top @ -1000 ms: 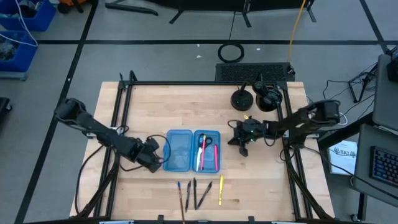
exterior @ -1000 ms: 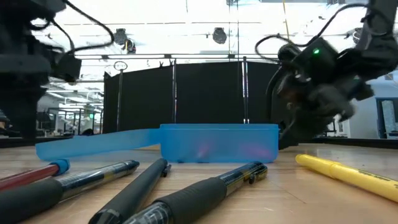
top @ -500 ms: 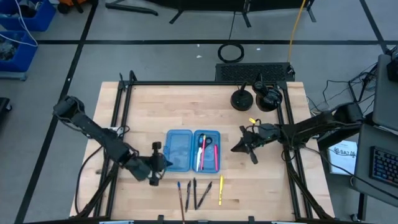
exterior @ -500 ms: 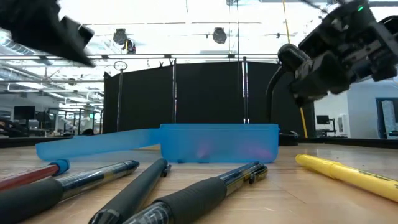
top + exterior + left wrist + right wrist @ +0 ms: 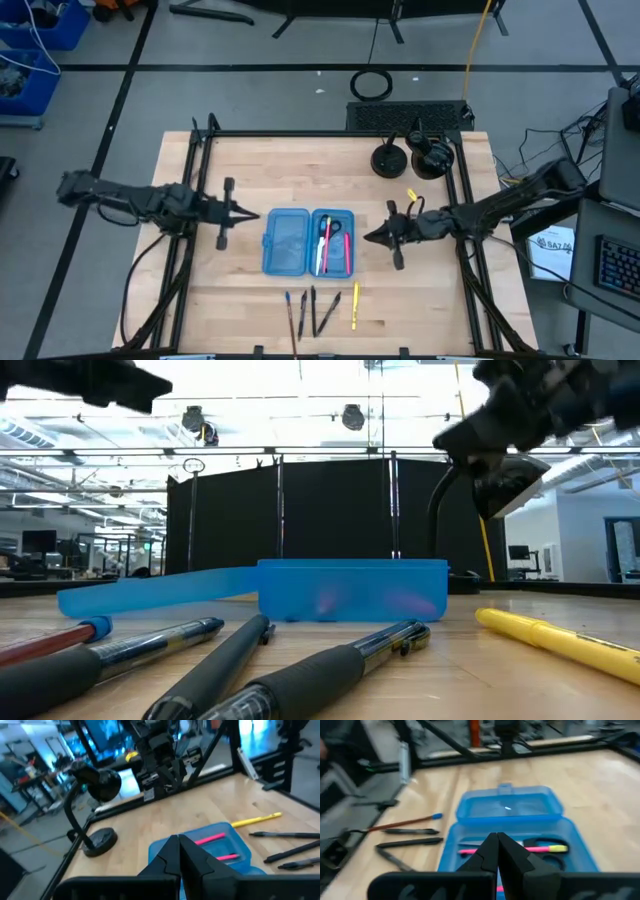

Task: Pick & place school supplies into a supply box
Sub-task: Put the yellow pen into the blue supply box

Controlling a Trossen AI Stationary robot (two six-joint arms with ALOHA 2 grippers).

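The blue supply box (image 5: 290, 243) lies open at the table's middle, both halves flat. Its right half holds a pink pen (image 5: 324, 245) and scissors (image 5: 337, 230); the right wrist view also shows the pink pen (image 5: 520, 850). Several dark pens (image 5: 315, 310), a red pencil (image 5: 45, 642) and a yellow pen (image 5: 355, 305) lie between the box and the near edge. My left gripper (image 5: 255, 214) is shut, raised, just left of the box and pointing at it. My right gripper (image 5: 366, 238) is shut, raised, just right of the box.
Two black round-based stands (image 5: 388, 158) (image 5: 430, 158) sit at the far right of the table. A black frame rail (image 5: 195, 180) runs along each side. Bare wood shows on the far side of the box and at the table's left.
My left gripper has risen from beside the box's near left corner and swung toward the far edge, its arm now stretched level. My right gripper has lifted off the table, tipped slightly further up to nearly level, and moved slightly toward the box. The box and pens have stayed put.
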